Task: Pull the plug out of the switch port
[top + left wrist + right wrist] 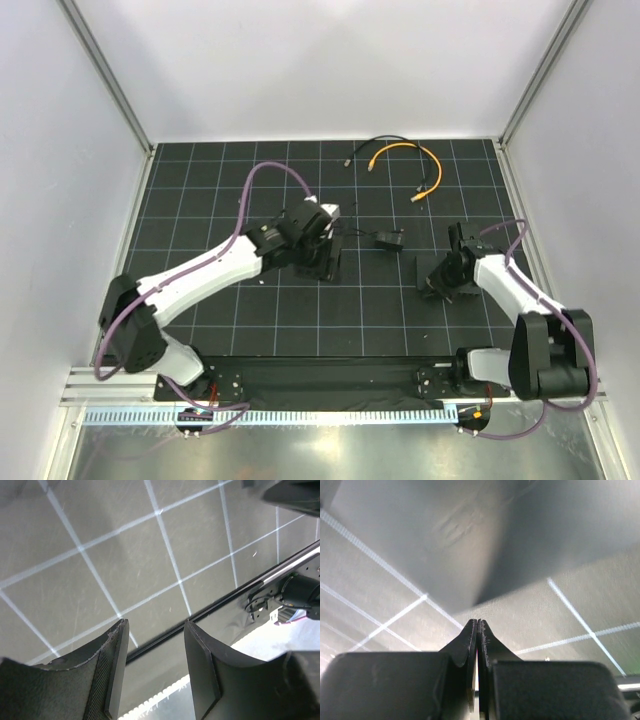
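We find the switch box [328, 267] mid-mat, plug not yet gripped.
Our left gripper [155, 635] hangs spread and empty above it; right gripper [478, 625] pressed together, aside. We judge: brace the box, pull straight along the port.

Bright, even light keeps the top view sharp. The right wrist's grid lines [370, 552] are blurred; glare whitens the left view's lower edge.

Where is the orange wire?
In the top view, the orange wire lies curled near the far edge of the black mat, right of the middle, just beside a thin black wire.
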Controlling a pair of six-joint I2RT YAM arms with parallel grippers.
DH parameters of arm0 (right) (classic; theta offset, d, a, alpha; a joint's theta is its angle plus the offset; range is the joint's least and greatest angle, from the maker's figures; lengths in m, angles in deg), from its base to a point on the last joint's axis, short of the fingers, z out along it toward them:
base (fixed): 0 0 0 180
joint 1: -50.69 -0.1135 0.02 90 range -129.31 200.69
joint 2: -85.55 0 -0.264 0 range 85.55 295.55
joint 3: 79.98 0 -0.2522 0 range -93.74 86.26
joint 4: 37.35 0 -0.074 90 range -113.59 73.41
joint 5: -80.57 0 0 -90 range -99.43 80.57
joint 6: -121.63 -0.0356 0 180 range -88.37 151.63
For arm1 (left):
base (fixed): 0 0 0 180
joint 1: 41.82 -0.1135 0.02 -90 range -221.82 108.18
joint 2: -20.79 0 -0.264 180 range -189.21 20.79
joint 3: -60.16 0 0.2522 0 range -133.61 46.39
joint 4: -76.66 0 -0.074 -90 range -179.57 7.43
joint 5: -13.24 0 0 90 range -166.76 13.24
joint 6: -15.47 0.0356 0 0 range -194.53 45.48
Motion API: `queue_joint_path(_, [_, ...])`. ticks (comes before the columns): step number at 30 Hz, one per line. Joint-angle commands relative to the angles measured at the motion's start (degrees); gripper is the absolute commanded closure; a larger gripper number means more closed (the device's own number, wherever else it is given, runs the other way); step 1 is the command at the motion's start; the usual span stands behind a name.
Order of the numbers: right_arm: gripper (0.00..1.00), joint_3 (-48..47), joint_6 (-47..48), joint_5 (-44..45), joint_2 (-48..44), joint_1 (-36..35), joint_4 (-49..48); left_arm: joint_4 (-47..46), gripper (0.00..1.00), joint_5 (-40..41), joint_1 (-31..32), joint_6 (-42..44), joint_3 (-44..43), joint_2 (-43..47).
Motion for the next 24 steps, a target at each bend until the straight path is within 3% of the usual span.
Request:
queue_joint_path(1, [0.99,-1.95,3.73,2.34,-5.92,-1.82,5.20,-3.62,0.48,1.83,0.15,-4.81,5.90,7.52])
queue_joint_path(3, [0.99,-3.61,6.29,3.66,-7.86,-3.49,7.48,-6.95,0.46,1.13,0.15,-7.36,13.07,10.34])
queue_joint_path(8, [0.88,-8.45,16.13,5.06,-5.32,-7.35,8.73,-22.24,0.46,-1.07,0.06,-17.29,28.04,18.77])
queue_joint_path(12, [0.76,-9.51,16.94,5.42,-5.93,-11.49,1.11,-30.42,0.45,1.47,0.15,-21.51,38.86,28.09])
queue_joint_path(14, [0.66,-8.55,16.41,5.86,-4.97,-12.29,-2.07,-33.32,0.41,3.49,-0.11,-23.70,46.06,32.66])
queue_joint_path(18, [0.45,-7.14,16.41,17.70,-2.59,-12.90,-2.79,-40.18,0.35,1.93,-2.74,-26.00,55.39,44.69])
queue_joint_path(19, [0.35,-6.79,16.50,18.43,-2.50,-12.90,-2.79,-40.02,0.34,1.13,-3.36,-26.00,56.18,46.29])
queue_joint_path(22, [0.21,-4.77,18.25,12.59,-2.33,-12.90,-4.63,-39.31,0.33,0.95,-4.77,-27.05,59.69,52.42])
queue_joint_path(24, [0.19,-1.71,19.39,6.60,-3.46,-12.90,-8.82,-39.92,0.33,0.95,-5.38,-29.50,63.38,56.22])
